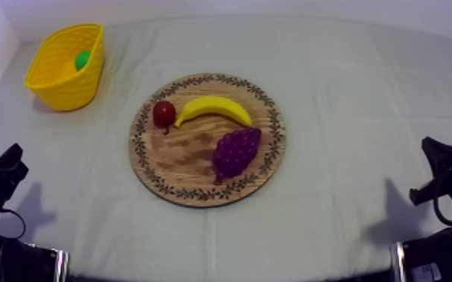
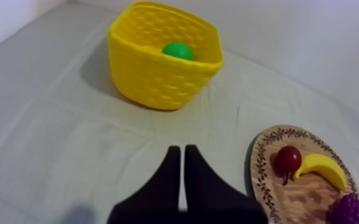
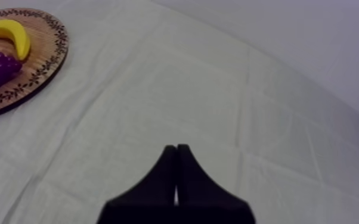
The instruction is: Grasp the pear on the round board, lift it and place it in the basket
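- The pear [image 2: 178, 50] lies inside the yellow basket [image 2: 158, 80], low against the wall nearest the board.
- Only a rounded green part of the pear shows above the basket's rim. I cannot tell which way its long axis runs or where its stem end points.
- The basket stands upright on the grey-white cloth at the far left of the tabletop [image 1: 349, 90], well apart from the wooden board [image 1: 180, 161].
- The board lies flat near the middle of the tabletop and carries three pieces of toy fruit.
- The banana [image 1: 214, 107] lies across the board's far half with its long axis running side to side and its curve arching toward the far edge.
- The small red fruit [image 1: 164, 113] sits just beside the banana's left tip.
- The bunch of grapes [image 1: 236, 150] rests nearer to me on the board's right half, just below the banana.
- My left hand holds nothing. Its two black fingers lie pressed together as a narrow wedge above bare cloth, aimed between the basket and the board.
- My right hand [image 3: 176, 154] is the same, a narrow closed wedge with nothing in it. It is over bare cloth, with the board's rim off to one side.
- From above, both arms sit low at their own sides of the tabletop, well away from the fruit.
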